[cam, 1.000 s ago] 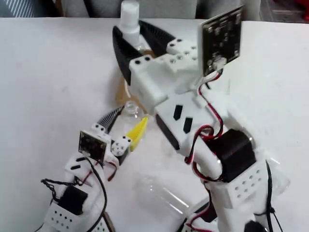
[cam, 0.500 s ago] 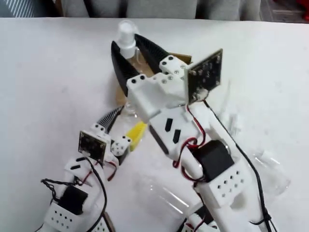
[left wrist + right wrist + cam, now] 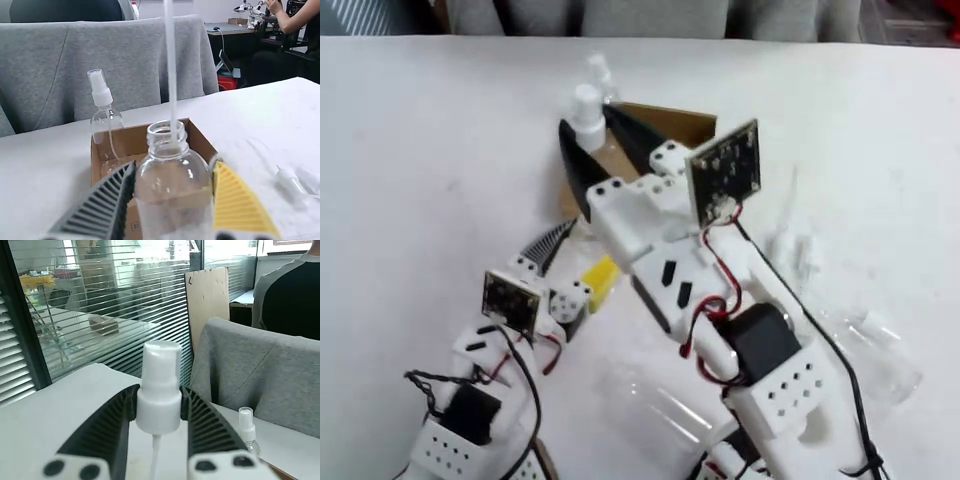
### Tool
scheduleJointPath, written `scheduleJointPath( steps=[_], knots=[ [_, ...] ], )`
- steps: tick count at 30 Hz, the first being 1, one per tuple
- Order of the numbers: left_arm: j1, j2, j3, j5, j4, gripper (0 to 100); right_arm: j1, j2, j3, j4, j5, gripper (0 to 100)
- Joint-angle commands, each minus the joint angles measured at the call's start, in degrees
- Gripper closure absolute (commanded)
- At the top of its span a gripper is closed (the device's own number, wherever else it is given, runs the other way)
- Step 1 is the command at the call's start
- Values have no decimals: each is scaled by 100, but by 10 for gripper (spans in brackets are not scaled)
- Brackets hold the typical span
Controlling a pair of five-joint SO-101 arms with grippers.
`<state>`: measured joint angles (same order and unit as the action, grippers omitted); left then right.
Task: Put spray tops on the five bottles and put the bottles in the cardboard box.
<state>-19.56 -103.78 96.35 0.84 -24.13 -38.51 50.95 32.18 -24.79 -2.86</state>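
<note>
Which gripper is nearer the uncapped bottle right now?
Left. The left gripper is clamped on the uncapped bottle. The right gripper is above it, holding the spray top, whose tube enters the neck.

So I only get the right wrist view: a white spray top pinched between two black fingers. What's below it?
Observer: An open bottle, held upright in the left gripper's fingers. The spray top's tube dips into its neck.
Operator: Any more bottles waiting?
Observer: Yes, the high view shows a clear bottle lying on the table near the arms' bases.
</note>
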Motion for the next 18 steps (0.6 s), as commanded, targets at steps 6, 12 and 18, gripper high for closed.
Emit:
scheduleJointPath(
  steps=[6,12,18],
  knots=[
    [-40,-110,-62,-62,62,976,330,233,448,110,35,983],
    [-31,-110,-62,-62,62,976,312,233,1011,637,26,983],
    [-40,-110,-62,-62,62,976,-84,242,1319,655,26,983]
  ],
)
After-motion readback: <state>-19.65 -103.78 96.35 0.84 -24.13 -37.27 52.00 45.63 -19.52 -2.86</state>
